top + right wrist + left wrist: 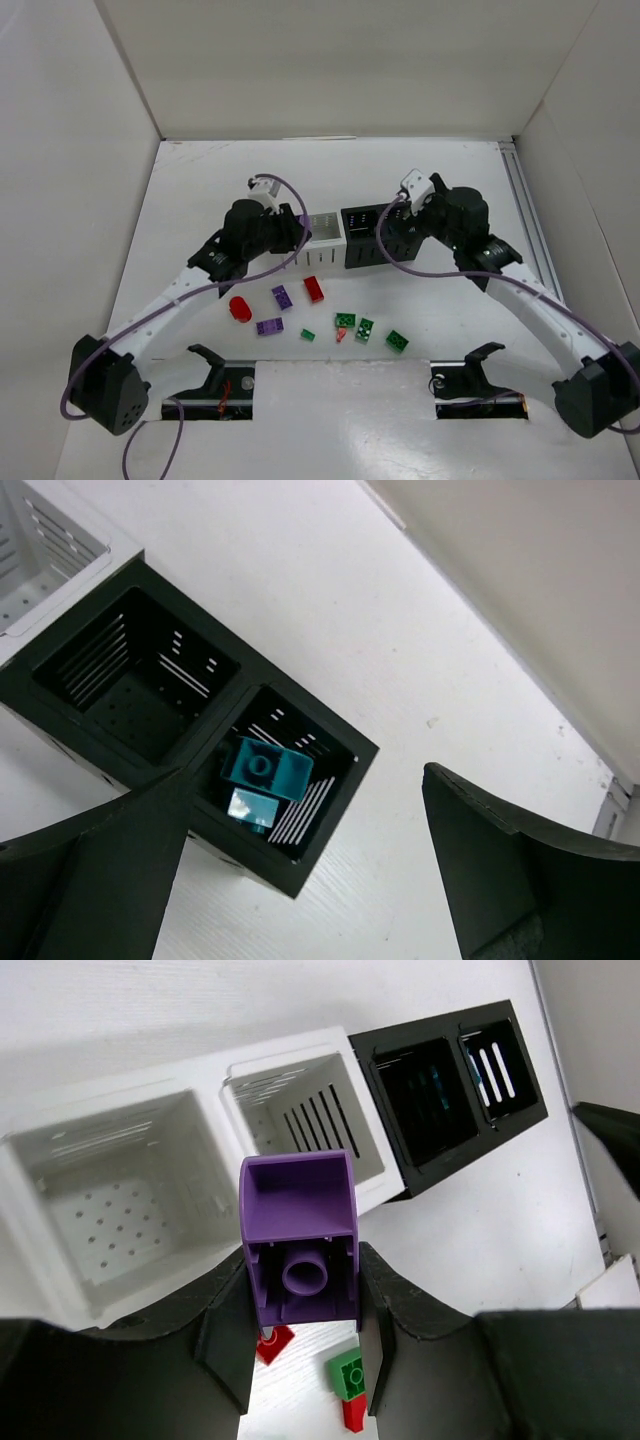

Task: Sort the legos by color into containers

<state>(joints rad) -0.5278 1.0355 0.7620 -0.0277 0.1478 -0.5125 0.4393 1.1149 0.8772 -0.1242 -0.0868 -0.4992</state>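
The left fingers [222, 1335] pinch a purple brick [297, 1225], hollow underside showing, above the white bins [285, 1050]; next it likely needs centring over one and releasing. The right fingers [520, 865] stand spread wide over the end black bin [320, 718], with a teal brick [265, 767] inside, while more bricks [314, 288] wait on the surface [200, 180]

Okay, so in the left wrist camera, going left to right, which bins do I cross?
White slatted plastic bin, second white slatted bin, black slatted plastic bin, second black slatted bin at far right.
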